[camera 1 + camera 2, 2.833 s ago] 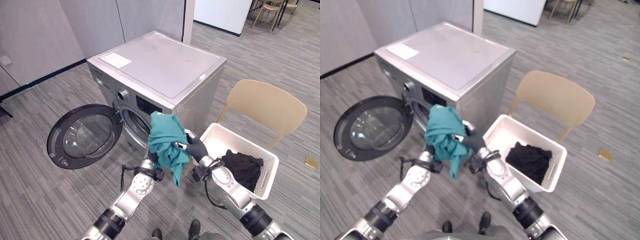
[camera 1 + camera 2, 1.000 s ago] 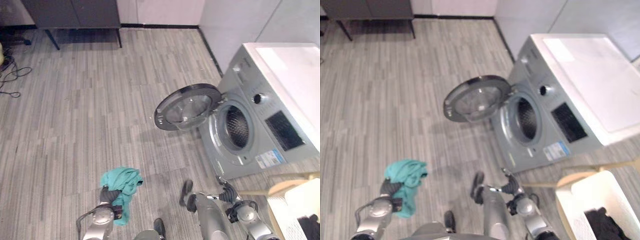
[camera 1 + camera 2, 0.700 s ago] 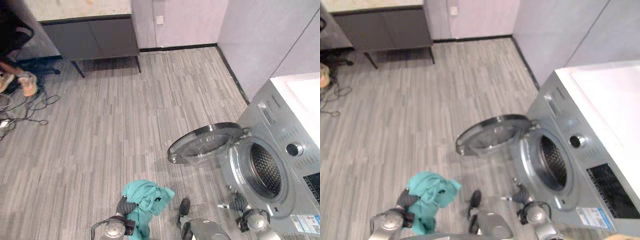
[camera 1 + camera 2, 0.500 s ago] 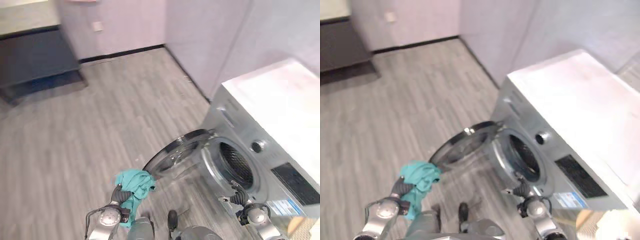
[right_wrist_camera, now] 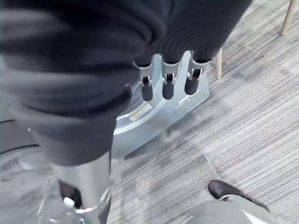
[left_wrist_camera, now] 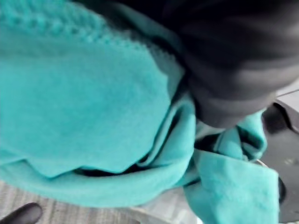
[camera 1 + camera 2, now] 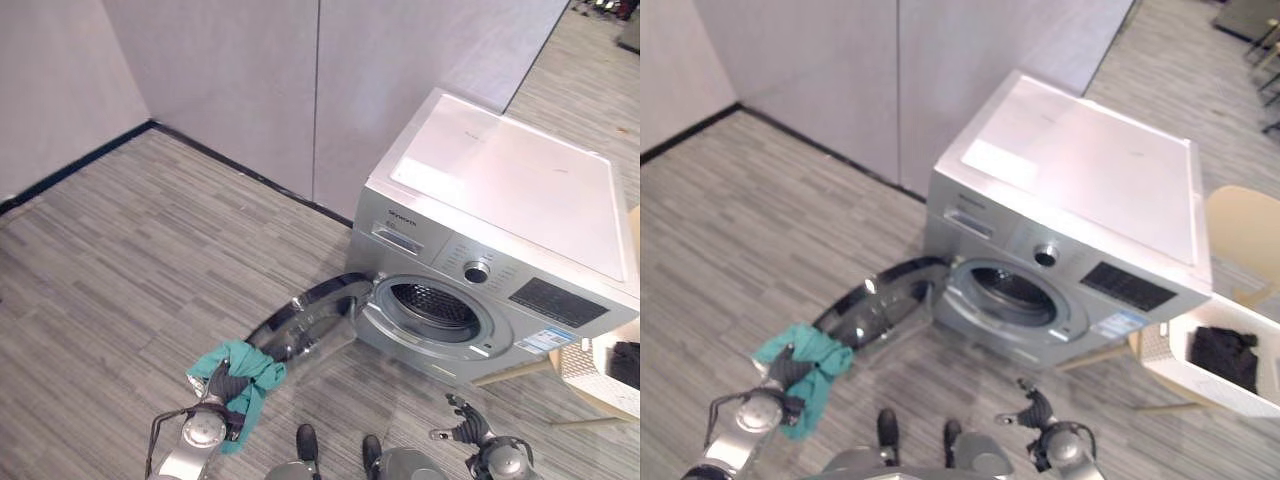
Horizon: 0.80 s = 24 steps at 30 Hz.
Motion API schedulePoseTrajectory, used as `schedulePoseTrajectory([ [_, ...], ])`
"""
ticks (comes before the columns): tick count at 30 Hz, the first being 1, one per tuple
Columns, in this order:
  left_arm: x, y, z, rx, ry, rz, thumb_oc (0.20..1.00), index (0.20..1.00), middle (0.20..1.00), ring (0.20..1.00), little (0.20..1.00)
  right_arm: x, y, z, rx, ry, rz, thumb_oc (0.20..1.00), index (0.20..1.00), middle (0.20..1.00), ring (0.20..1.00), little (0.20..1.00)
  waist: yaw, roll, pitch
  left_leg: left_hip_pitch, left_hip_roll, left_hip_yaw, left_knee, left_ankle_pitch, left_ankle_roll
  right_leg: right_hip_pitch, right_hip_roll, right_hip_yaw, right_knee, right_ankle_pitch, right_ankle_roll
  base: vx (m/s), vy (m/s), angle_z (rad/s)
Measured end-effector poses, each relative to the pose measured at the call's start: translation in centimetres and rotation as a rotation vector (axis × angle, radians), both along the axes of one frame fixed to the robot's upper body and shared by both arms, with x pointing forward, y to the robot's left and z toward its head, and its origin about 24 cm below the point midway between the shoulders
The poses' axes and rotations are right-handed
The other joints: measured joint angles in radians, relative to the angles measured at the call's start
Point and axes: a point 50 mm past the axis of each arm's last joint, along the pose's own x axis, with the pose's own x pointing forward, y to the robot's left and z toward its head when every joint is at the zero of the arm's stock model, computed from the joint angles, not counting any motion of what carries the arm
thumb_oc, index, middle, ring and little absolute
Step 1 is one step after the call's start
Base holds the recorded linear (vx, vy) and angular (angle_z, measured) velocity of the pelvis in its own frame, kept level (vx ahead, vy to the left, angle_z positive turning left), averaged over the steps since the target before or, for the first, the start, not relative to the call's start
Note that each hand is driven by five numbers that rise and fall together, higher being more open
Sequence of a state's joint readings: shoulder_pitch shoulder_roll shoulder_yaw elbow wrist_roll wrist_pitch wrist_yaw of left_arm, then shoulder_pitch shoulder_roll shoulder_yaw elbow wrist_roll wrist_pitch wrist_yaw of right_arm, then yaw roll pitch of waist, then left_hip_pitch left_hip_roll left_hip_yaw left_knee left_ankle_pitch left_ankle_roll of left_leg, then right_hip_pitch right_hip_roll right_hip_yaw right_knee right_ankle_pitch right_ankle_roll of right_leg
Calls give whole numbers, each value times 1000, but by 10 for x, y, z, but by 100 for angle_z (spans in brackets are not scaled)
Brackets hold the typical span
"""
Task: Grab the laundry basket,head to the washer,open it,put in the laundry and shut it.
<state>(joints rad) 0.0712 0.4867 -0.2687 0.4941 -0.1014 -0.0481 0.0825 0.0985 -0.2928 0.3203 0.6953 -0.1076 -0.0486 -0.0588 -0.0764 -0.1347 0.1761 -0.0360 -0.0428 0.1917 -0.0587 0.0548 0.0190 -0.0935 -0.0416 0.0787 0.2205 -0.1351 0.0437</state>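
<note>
A teal cloth [image 7: 240, 368] hangs from my left hand [image 7: 226, 385], whose fingers are curled round it low at the left, a short way in front of the washer's door. In the left wrist view the teal cloth [image 6: 88, 107] bunches against the hand's dark cover. The silver washer [image 7: 1070, 210] stands ahead with its round door [image 7: 308, 325] swung wide open and its drum mouth [image 7: 432, 305] showing. My right hand [image 7: 462, 431] is low at the right, its fingers [image 5: 166, 86] relaxed and holding nothing. The white laundry basket [image 7: 1200, 392] stands right of the washer with a black garment [image 7: 1222, 356] in it.
A tan chair [image 7: 1246, 238] stands behind the basket at the right edge. Grey walls [image 7: 300, 90] meet behind the washer. Grey plank floor [image 7: 120, 260] stretches to the left of the open door.
The camera has swung round to face the washer's front. My right hand has let go of the teal cloth, which stays in my left hand alone.
</note>
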Motion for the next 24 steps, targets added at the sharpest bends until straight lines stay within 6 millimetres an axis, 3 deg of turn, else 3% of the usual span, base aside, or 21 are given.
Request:
schedulePoseTrajectory([
  [4, 10, -25, 11, -20, -78, -101, 200, 200, 200, 200, 200, 3, -1, 1, -3, -6, -4, 1000, 1000, 1000, 1000, 1000, -3, -2, -2, 26, -8, 37, -17, -8, 11, 7, -29, -27, -21, 15, 23, -5, 12, -26],
  [6, 14, -32, 17, -29, -112, -122, 200, 200, 200, 200, 200, 10, -1, 3, -4, -23, 1, 1000, 1000, 1000, 1000, 1000, 0, 8, 5, 40, 5, 93, -20, -9, 25, -6, -56, -96, -16, 32, 50, -43, -70, -61],
  [8, 17, -32, 21, -17, -134, -129, 200, 200, 200, 200, 200, 22, 2, 9, -2, -57, 11, 1000, 1000, 1000, 1000, 1000, 35, 37, 22, 54, 47, 184, -21, -6, 40, -28, -111, -308, 0, 28, 43, -2, -87, -101],
  [9, 17, -32, 22, -16, -136, -130, 200, 200, 200, 200, 200, 24, 2, 10, -2, -63, 13, 1000, 1000, 1000, 1000, 1000, 38, 41, 24, 56, 51, 191, -21, -9, 35, -30, -119, -331, 1, 30, 47, 58, -147, -112],
  [10, 20, -32, 24, -11, -147, -135, 200, 200, 200, 200, 200, 33, 4, 16, 3, -100, 20, 1000, 1000, 1000, 1000, 1000, 43, 61, 31, 56, 65, 209, -12, -30, 19, -23, -184, -428, -21, 38, 58, 68, -273, -82],
  [11, 23, -34, 25, -24, -159, -125, 200, 200, 200, 200, 200, 31, 4, 15, 2, -93, 20, 1000, 1000, 1000, 1000, 1000, 47, 58, 28, 71, 82, 247, -1, -38, 2, -1, -264, -557, -34, 45, 71, 108, -283, -102],
  [12, 22, -33, 24, -30, -160, -112, 200, 200, 200, 200, 200, 32, 4, 15, 3, -94, 22, 1000, 1000, 1000, 1000, 1000, 60, 70, 29, 73, 96, 269, 14, -48, -7, -2, -288, -606, -52, 57, 86, 85, -296, -80],
  [15, 19, -28, 19, -35, -142, -70, 200, 200, 200, 200, 200, 32, 2, 15, -2, -94, 18, 1000, 1000, 1000, 1000, 1000, 43, 70, 25, 89, 123, 274, 34, -61, -29, -2, -298, -575, -87, 99, 114, 85, -249, -27],
  [16, 13, -32, 11, -54, -112, -54, 200, 200, 200, 200, 200, 22, -4, 11, -17, -66, 7, 1000, 1000, 1000, 1000, 1000, 31, 84, 22, 116, 162, 262, 42, -54, -67, 22, -241, -518, -98, 186, 88, 103, -368, -11],
  [18, 0, -37, -2, -79, -61, -40, 200, 200, 200, 200, 200, 17, -16, 11, -41, -57, -23, 1000, 1000, 1000, 1000, 1000, 44, 115, 7, 109, 250, 256, 121, -48, -68, 48, -157, -504, -122, 154, 40, 101, -433, -49],
  [20, -2, -40, -10, -117, -29, -8, 200, 200, 200, 200, 200, 15, -34, 13, -76, -65, -89, 1000, 1000, 1000, 1000, 1000, 40, 113, 4, 41, 340, 182, 300, -15, -69, 64, -87, -502, -129, 106, -7, 83, -304, -50],
  [21, -5, -37, -13, -114, -11, 2, 200, 200, 200, 200, 200, 18, -36, 14, -88, -73, -93, 1000, 1000, 1000, 1000, 1000, 53, 97, 0, 9, 353, 133, 377, -8, -66, 75, -70, -459, -145, 107, -33, 9, -78, -66],
  [22, -7, -35, -16, -108, 6, 10, 200, 200, 200, 200, 200, 23, -39, 17, -103, -82, -89, 1000, 1000, 1000, 1000, 1000, 61, 78, -2, -23, 324, 52, 408, -42, -116, 86, -61, -437, -167, 121, -52, -58, -57, -73],
  [23, -4, -35, -15, -106, -1, 7, 200, 200, 200, 200, 200, 28, -44, 21, -118, -104, -96, 1000, 1000, 1000, 1000, 1000, 58, 65, 3, -62, 260, -23, 392, -88, -154, 86, -61, -420, -188, 125, -62, -23, -26, -62],
  [24, -3, -36, -14, -109, -8, 5, 200, 200, 200, 200, 200, 31, -47, 23, -130, -109, -99, 1000, 1000, 1000, 1000, 1000, 59, 55, 12, -80, 230, -36, 365, -90, -150, 88, -61, -422, -194, 133, -69, -23, -26, -31],
])
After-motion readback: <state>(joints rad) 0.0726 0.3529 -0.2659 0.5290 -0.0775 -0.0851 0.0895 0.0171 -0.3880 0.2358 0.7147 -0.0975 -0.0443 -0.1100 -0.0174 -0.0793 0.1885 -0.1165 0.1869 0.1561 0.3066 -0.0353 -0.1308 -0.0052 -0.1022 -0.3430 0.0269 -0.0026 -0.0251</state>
